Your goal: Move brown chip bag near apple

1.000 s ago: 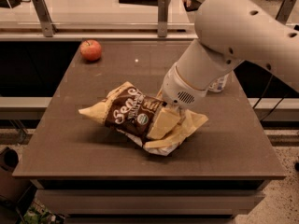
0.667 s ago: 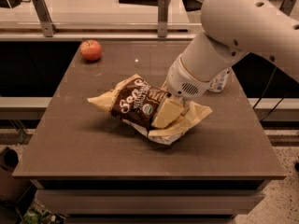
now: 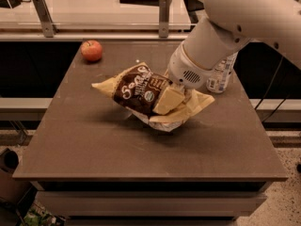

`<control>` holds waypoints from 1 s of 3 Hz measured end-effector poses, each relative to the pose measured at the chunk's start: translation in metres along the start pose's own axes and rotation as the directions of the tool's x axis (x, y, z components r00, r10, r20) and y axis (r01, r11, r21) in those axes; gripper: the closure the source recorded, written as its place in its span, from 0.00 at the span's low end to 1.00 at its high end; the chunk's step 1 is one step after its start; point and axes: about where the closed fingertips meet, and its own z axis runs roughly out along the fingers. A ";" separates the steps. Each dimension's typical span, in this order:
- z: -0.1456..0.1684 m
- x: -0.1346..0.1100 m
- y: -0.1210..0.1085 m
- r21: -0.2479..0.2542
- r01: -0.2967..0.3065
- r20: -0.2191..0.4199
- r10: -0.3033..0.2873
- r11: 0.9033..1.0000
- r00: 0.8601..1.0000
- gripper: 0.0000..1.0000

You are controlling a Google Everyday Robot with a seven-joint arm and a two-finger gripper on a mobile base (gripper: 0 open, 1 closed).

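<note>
1. The brown table (image 3: 94,149) carries the apple (image 3: 91,50) at its far left corner.
2. A bottle (image 3: 220,76) stands by the right edge.
3. The gripper (image 3: 170,98) clasps the brown chip bag (image 3: 141,91) over the middle, with the bag's shadow on the tabletop below.

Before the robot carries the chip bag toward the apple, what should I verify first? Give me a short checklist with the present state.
1. Grasp: the gripper is shut on the right part of the brown chip bag: ok.
2. Bag lifted: it hangs above its shadow on the table: ok.
3. Target: the apple sits at the far left corner, apart from the bag: ok.
4. Path from bag to apple: only bare tabletop between them: ok.
5. Arm clearance from the bottle behind it on the right: cannot tell.
6. Bag near apple: not ok, not yet done.
</note>
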 end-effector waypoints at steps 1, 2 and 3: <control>-0.016 -0.009 -0.017 0.040 -0.011 0.002 0.011 0.999 1.000 1.00; -0.034 -0.017 -0.040 0.103 -0.063 0.008 0.063 0.993 0.998 1.00; -0.051 -0.026 -0.065 0.153 -0.120 0.037 0.116 0.981 0.993 1.00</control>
